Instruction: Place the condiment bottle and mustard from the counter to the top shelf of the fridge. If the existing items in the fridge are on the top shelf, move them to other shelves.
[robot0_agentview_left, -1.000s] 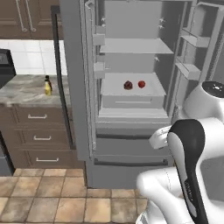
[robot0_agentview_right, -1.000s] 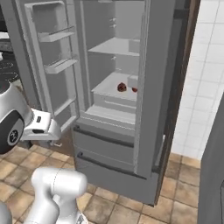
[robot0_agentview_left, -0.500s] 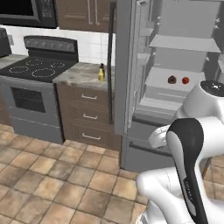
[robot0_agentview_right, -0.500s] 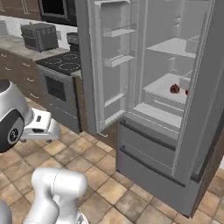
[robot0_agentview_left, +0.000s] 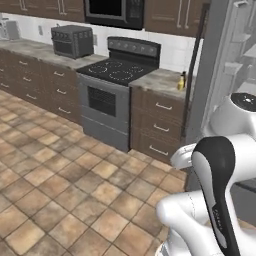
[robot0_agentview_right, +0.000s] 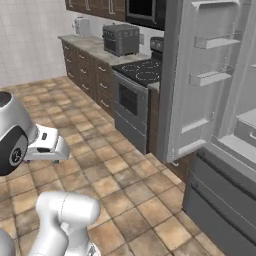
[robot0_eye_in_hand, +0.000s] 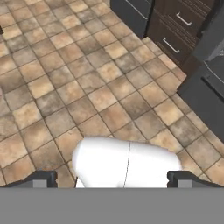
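The mustard (robot0_agentview_left: 181, 83) is a small yellow squeeze bottle with a darker top, standing upright on the counter (robot0_agentview_left: 161, 80) close to the fridge's (robot0_agentview_left: 220, 60) open door. A thin dark shape just behind it may be the condiment bottle, but it is too small to tell. The counter is a short slab of mottled grey-brown stone over three brown drawers (robot0_agentview_left: 159, 126) with pale bar handles. To its left sits a stove (robot0_agentview_left: 116, 95) with a flat black top and a glazed oven door. Farther along, a boxy grey toaster oven (robot0_agentview_left: 73, 41) sits on a longer worktop. The fridge is smooth pale grey, and its open door (robot0_agentview_right: 200, 75) carries shallow moulded bins. The floor (robot0_eye_in_hand: 87, 87) is rough tan and brown tile. The gripper (robot0_eye_in_hand: 111, 179) hangs over that floor with its dark fingertips (robot0_eye_in_hand: 41, 178) spread wide apart, holding nothing.
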